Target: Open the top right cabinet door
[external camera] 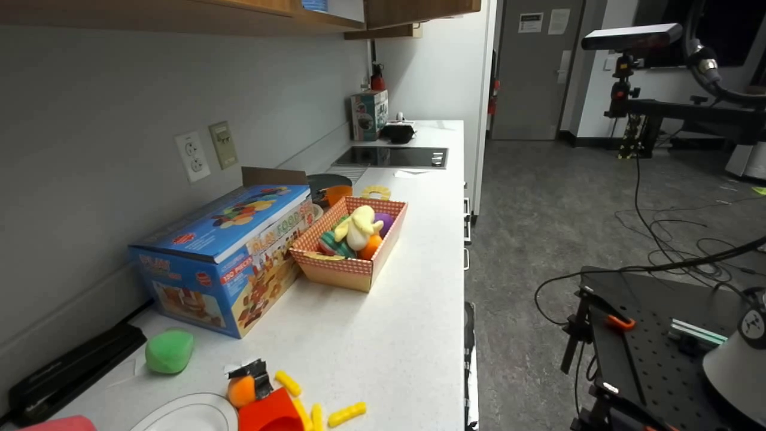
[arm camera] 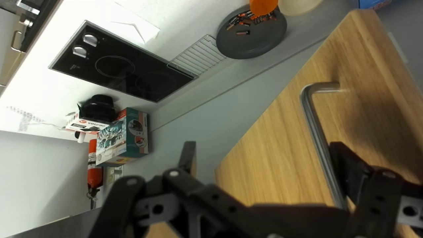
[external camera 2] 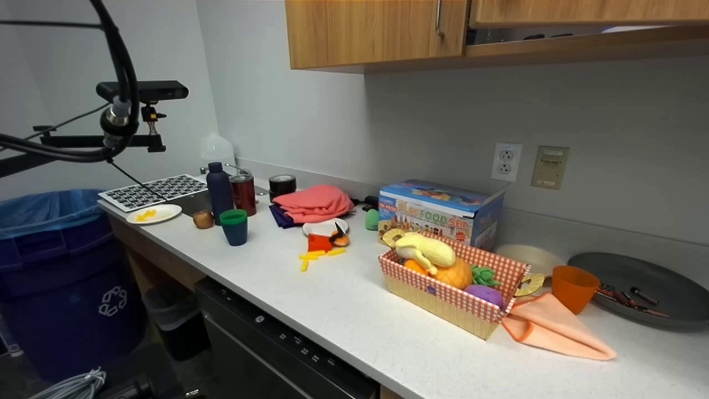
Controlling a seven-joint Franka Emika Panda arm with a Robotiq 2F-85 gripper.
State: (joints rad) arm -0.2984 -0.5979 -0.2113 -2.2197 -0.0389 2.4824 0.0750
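Observation:
The top right cabinet door [arm camera: 271,165] is a light-brown wooden panel with a silver bar handle [arm camera: 317,132] in the wrist view. Its lower part shows in both exterior views, at the top edge [external camera: 419,13] [external camera 2: 587,11]. It stands swung out from the cabinet, with part of the inside visible. My gripper [arm camera: 264,155] is open, its fingers wide apart. The handle passes between them, close beside the right finger; I cannot tell whether they touch. The left finger is off the handle, over the wall side. My gripper is out of view in both exterior views.
A neighbouring cabinet door [external camera 2: 382,33] is closed. Below are the counter [external camera: 395,335], a play-food box [external camera: 197,251], a basket of toy food [external camera: 335,275], a dark pan [external camera 2: 664,282] and a cooktop [arm camera: 115,66]. A white tall panel [external camera: 431,78] stands beyond the counter.

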